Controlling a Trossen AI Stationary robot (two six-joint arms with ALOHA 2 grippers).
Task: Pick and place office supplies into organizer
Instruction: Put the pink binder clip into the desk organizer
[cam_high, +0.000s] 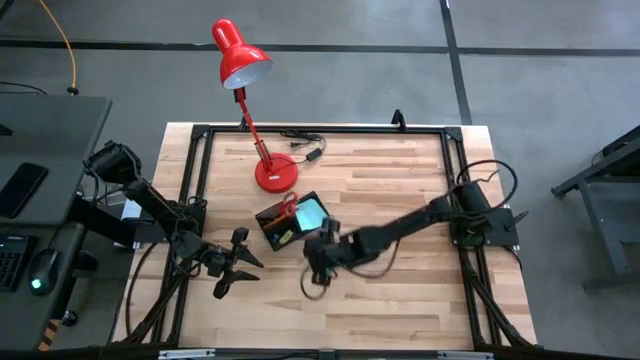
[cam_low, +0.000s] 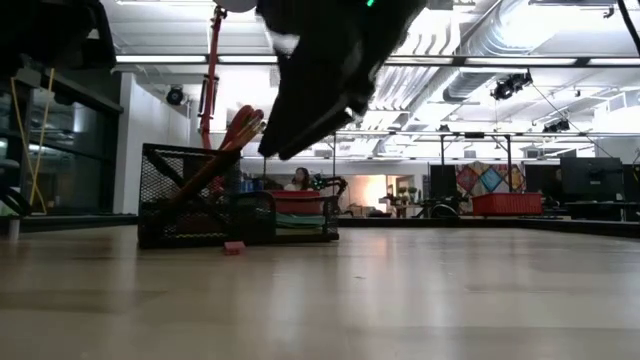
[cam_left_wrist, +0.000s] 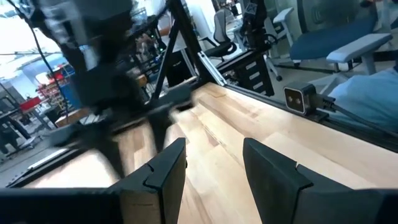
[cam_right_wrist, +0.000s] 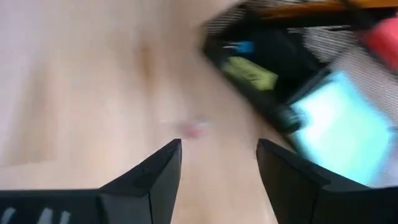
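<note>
From the high view I see the organizer (cam_high: 292, 224) sitting near the middle of the bench (cam_high: 400, 180), just below the round base of the red lamp (cam_high: 243, 62) in the frame. It already holds the red-handled scissors (cam_high: 288, 208) in its upper left part and a teal sticky-note pad (cam_high: 312, 213) in its right compartment. My right wrist camera also shows a yellow-green piece (cam_right_wrist: 250, 72) lying inside the black tray, and a small pink bit (cam_right_wrist: 194, 129) on the bare wood just outside its wall; the low view shows that same bit on the bench at the foot of the mesh wall.

My right gripper (cam_high: 318, 268) hangs just below and right of the organizer in the high frame. Its fingers stand apart with only wood between them, holding nothing.

My left gripper (cam_high: 236, 266) waits at the lower left of the bench, well apart from the organizer. Its fingers are also spread with a clear gap, and nothing is in them.

In the low view, the scissors' red-orange handles (cam_low: 238, 128) stick up tilted out of the organizer's left side.
</note>
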